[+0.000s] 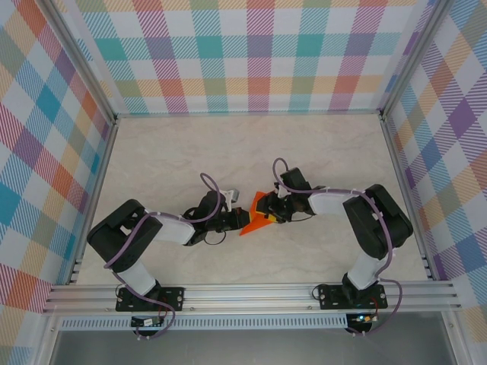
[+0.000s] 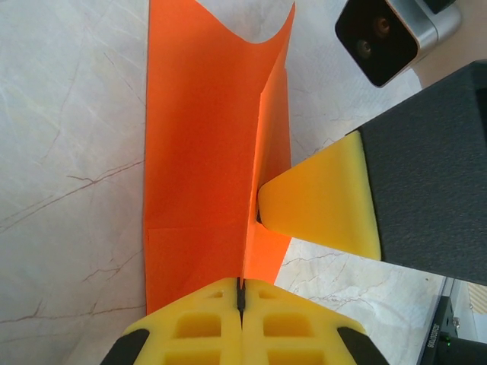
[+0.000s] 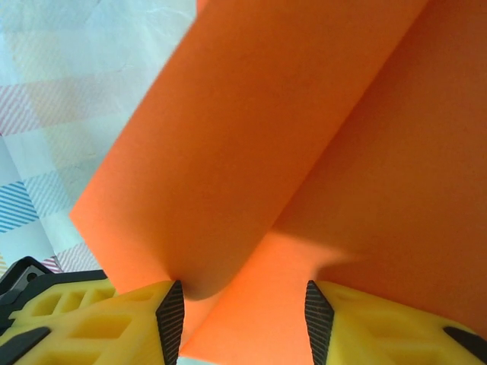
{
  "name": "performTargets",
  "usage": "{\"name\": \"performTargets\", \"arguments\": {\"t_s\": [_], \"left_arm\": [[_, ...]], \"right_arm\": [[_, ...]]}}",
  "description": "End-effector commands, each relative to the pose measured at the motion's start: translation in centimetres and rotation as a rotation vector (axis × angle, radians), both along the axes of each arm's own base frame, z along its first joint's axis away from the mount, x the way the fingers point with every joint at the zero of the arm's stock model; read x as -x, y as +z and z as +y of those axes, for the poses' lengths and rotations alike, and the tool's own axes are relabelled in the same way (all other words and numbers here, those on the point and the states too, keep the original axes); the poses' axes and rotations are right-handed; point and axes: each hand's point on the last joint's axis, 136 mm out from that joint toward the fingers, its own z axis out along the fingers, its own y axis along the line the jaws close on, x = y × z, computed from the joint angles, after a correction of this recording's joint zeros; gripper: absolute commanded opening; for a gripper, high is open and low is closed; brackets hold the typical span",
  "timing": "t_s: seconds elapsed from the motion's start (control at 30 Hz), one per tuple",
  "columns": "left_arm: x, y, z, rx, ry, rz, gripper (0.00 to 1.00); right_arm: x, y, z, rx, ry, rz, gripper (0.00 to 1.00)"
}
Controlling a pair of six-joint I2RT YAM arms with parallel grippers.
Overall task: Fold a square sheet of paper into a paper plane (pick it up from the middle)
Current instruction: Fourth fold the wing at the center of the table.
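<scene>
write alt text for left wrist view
The left gripper is shut on the near edge of the partly folded orange square sheet of paper, over a marbled table. A finger of the right gripper touches its raised flap.

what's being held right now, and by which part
The left gripper, jaws shut, pinches the orange paper at the near end of its fold line.

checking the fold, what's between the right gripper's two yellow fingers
The thin bright orange sheet of paper lies between the right gripper's parted fingers, in the right wrist view.
</scene>
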Motion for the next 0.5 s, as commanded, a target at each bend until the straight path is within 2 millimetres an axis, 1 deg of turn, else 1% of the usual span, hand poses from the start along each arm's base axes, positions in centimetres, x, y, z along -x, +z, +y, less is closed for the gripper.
{"name": "performTargets", "arguments": {"t_s": [0.0, 0.07, 0.13, 0.27, 0.33, 0.4, 0.47], "left_arm": [[0.0, -0.3, 0.3, 0.016, 0.005, 0.014, 0.00], [0.1, -0.4, 0.4, 0.012, 0.011, 0.017, 0.03], [0.1, -0.4, 0.6, 0.006, 0.020, 0.023, 0.09], [0.0, -0.1, 1.3, -0.026, 0.036, 0.030, 0.20], [-0.1, 0.0, 1.9, -0.050, 0.054, 0.032, 0.24], [-0.2, 0.1, 2.6, -0.068, 0.077, 0.038, 0.27], [-0.4, 0.4, 3.3, -0.072, 0.109, 0.045, 0.28]], "right_arm": [[-0.3, -0.4, 0.2, 0.029, -0.007, 0.017, 0.51], [-0.2, -1.0, -0.3, 0.066, -0.027, 0.039, 0.55], [0.0, -1.5, -0.9, 0.103, -0.044, 0.058, 0.56], [0.7, -2.9, -2.2, 0.194, -0.067, 0.114, 0.56], [1.1, -3.6, -2.8, 0.243, -0.076, 0.142, 0.57], [1.5, -4.3, -3.6, 0.299, -0.089, 0.173, 0.57], [2.0, -5.0, -4.4, 0.363, -0.102, 0.210, 0.58]]}}
